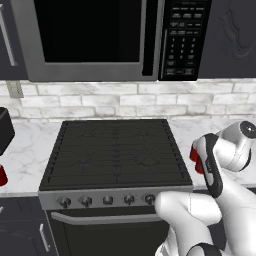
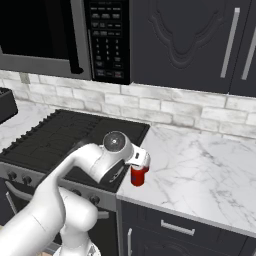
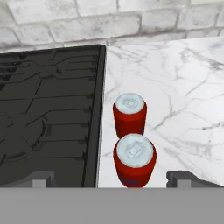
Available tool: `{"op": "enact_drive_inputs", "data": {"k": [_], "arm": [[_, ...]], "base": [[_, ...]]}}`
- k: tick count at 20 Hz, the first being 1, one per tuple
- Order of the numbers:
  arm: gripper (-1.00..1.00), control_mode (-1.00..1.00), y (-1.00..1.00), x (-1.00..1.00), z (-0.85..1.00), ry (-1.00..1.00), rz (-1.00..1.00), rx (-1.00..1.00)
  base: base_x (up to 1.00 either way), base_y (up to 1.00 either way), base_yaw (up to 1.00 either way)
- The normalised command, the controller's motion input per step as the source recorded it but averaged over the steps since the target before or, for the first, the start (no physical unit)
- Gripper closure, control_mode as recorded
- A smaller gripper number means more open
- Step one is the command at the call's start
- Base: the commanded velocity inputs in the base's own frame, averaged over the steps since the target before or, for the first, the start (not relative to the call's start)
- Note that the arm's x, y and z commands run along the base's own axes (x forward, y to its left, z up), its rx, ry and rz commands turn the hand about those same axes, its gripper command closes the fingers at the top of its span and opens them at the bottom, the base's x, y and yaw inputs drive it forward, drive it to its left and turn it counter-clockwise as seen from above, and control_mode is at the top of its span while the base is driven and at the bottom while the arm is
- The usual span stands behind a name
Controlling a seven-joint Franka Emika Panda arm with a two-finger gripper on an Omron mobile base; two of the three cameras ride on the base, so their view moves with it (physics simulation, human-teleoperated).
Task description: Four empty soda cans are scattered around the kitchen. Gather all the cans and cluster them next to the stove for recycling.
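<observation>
A: The fingers (image 3: 41,178) stand wide apart in the hand view, one tip at each bottom corner, clamped on nothing. Between them, just right of the stove (image 3: 48,109), a near can (image 3: 134,159) stands upright, with a far can (image 3: 129,113) close behind it on the marble counter (image 3: 183,105).

B: And from the left base view?

A: The arm's bent wrist hides most of it; a sliver of red (image 1: 194,159) peeks out right of the stove's front corner. Another red can (image 1: 2,176) sits well to the stove's left, at the picture's edge.

B: Right base view?

A: The gripper (image 2: 140,161) hangs directly over a can beside the stove, forearm reaching from the left.

B: So which step?

A: I judge a can has just been set down. Next calls for lifting straight up clear, then fetching the others.
</observation>
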Motion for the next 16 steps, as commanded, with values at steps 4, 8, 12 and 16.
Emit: {"op": "enact_drive_inputs", "data": {"k": [4,8,12,16], "arm": [[-1.00,-1.00,0.09,-0.51,0.53,0.01,0.00,-0.09],[-1.00,-1.00,0.01,-0.64,0.38,0.01,0.00,-0.09],[-1.00,-1.00,0.00,-0.81,0.10,-0.01,0.00,-0.02],[-1.00,-1.00,0.00,-0.80,0.02,0.00,0.00,0.00]], "base": [[0.00,0.00,0.00],[0.00,0.00,0.00],[0.00,0.00,0.00],[0.00,0.00,0.00]]}}
